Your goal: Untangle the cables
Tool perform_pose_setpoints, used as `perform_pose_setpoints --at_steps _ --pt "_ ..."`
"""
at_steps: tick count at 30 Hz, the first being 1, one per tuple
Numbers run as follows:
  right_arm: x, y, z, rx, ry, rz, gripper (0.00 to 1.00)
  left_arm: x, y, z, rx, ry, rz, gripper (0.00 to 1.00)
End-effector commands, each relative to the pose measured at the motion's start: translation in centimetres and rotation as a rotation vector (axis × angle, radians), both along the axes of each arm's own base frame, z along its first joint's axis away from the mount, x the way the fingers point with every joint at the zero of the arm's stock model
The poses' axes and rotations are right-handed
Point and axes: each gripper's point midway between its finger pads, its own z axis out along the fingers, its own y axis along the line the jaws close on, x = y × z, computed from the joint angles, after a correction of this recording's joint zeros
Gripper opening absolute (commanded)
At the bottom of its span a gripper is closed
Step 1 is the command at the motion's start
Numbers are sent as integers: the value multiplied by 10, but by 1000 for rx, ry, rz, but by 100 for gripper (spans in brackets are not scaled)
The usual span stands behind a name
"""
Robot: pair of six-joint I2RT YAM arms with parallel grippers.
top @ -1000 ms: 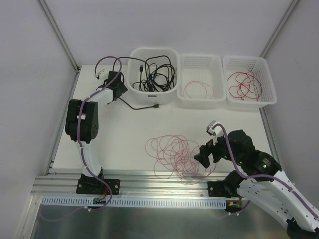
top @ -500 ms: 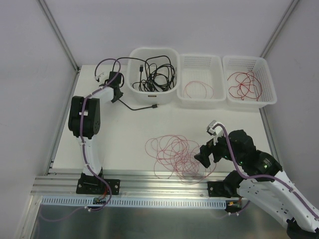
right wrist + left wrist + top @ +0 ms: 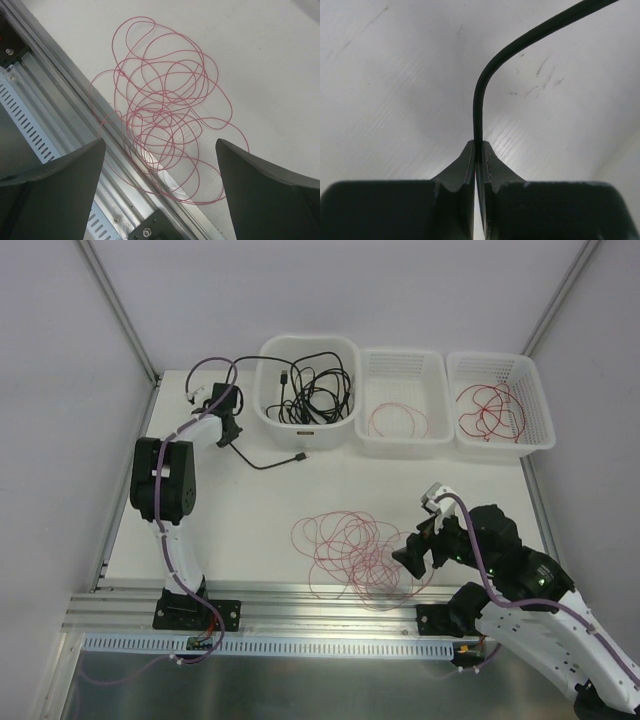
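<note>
Black cable (image 3: 479, 100) clamped between fingers of left gripper (image 3: 478, 150), upper left of top view; probably to draw its plug end clear of left bin (image 3: 265, 348). Red wire tangle (image 3: 165, 110) lies on table (image 3: 250, 520), lower centre. Right gripper (image 3: 160, 145) hovers above it, fingers wide apart, holding nothing, likely ready to pick one loop.

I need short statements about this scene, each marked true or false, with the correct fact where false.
The left gripper is shut on a thin black cable. True.
The right gripper grips red wire. False: it is open, and the tangle of thin red wire lies free.
The round-cornered white plastic tub contains black cables. True.
Both white slotted baskets are empty. False: the middle basket and the right basket each contain red wire loops.
</note>
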Motion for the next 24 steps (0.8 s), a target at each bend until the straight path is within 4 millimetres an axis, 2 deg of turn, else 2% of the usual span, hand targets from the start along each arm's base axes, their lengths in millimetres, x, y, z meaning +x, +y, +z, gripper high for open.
perform_pose_setpoints --at_steps 1,3,6,7,8,11,13,14,15,16,18,19,21,22,24 --pt "-2 0 24 55 -48 1 97 0 17 80 96 -127 -19 0" --pt "-4 0 25 67 -46 2 97 2 22 108 151 -170 -31 0" --pt "-6 0 29 86 -51 2 97 5 22 165 222 -269 -58 0" --pt "-6 -1 31 94 -56 1 97 7 22 194 264 -311 -80 0" --pt "-7 -1 32 99 -58 0 97 8 20 207 289 -330 -89 0" --pt "-8 -3 37 114 -70 -10 97 9 3 259 359 -411 -142 0" --pt "-7 -5 37 117 -73 -23 97 9 -14 281 376 -454 -177 0" --pt "-7 -6 37 120 -77 -26 97 10 -20 303 385 -495 -189 0" --pt "-7 -6 38 122 -79 -26 97 10 -25 313 386 -516 -198 0" --pt "-7 -6 37 122 -77 -27 97 11 -37 335 383 -564 -219 0" --pt "-7 -6 37 124 -76 -28 97 11 -46 357 386 -610 -236 0" --pt "-8 -6 38 128 -78 -27 97 8 -51 386 407 -662 -235 0" --pt "-7 -6 37 126 -78 -33 97 7 -55 413 440 -704 -232 0" --pt "-7 -7 37 127 -79 -35 97 7 -57 434 457 -743 -227 0" --pt "-6 -6 36 124 -78 -35 97 9 -65 448 441 -783 -245 0"
